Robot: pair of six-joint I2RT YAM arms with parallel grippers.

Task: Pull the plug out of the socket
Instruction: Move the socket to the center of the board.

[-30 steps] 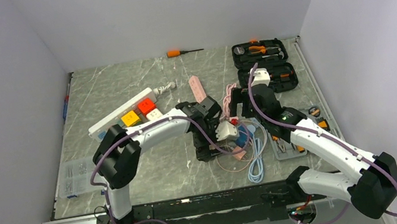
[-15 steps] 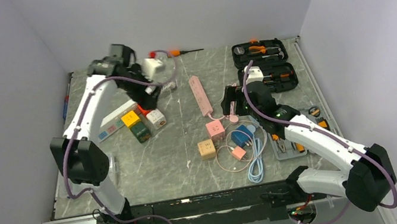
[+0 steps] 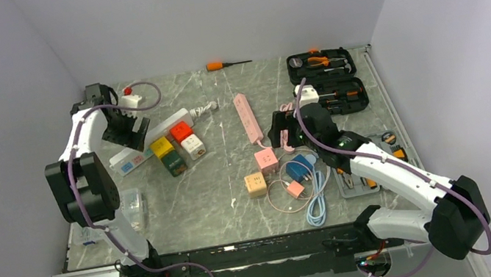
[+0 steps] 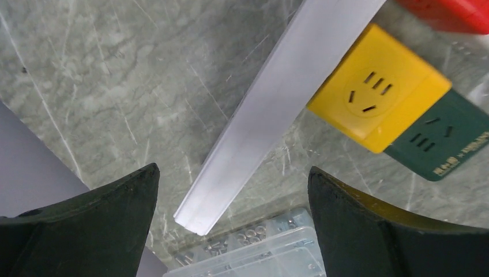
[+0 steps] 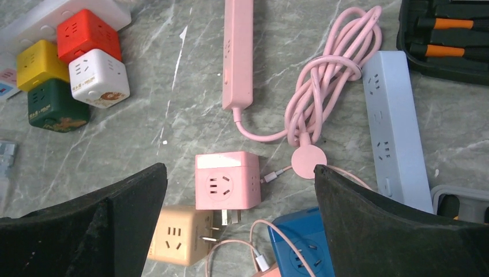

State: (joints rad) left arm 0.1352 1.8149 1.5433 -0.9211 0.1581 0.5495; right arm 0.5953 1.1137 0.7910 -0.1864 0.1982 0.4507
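A long white socket strip (image 3: pixel 153 134) (image 4: pixel 277 109) lies slanted at the table's left. Red (image 3: pixel 180 130), yellow (image 3: pixel 161 146) (image 4: pixel 377 95), white (image 3: pixel 192 145) and green (image 3: pixel 173 162) (image 4: pixel 441 141) cube plugs crowd its near side. The yellow cube butts against the strip; I cannot tell whether its pins are in. My left gripper (image 3: pixel 126 131) (image 4: pixel 232 173) hangs open above the strip's left end, touching nothing. My right gripper (image 3: pixel 284 128) (image 5: pixel 240 169) is open over a coiled pink cord by a pink cube (image 5: pixel 226 180) at mid-table, holding nothing.
Beside the pink cube lie a beige cube (image 5: pixel 179 234), a blue cube (image 5: pixel 300 254), a pink strip (image 5: pixel 238 52) with coiled cord (image 5: pixel 328 81) and a pale blue strip (image 5: pixel 392 127). A clear parts box (image 4: pixel 259 259) sits near the left edge. An open tool case (image 3: pixel 326 77) and a screwdriver (image 3: pixel 227 63) lie at the back.
My left arm swung from mid-table to the back left, then came down over the white strip's left end. The right gripper drifted slightly left. Both stayed open.
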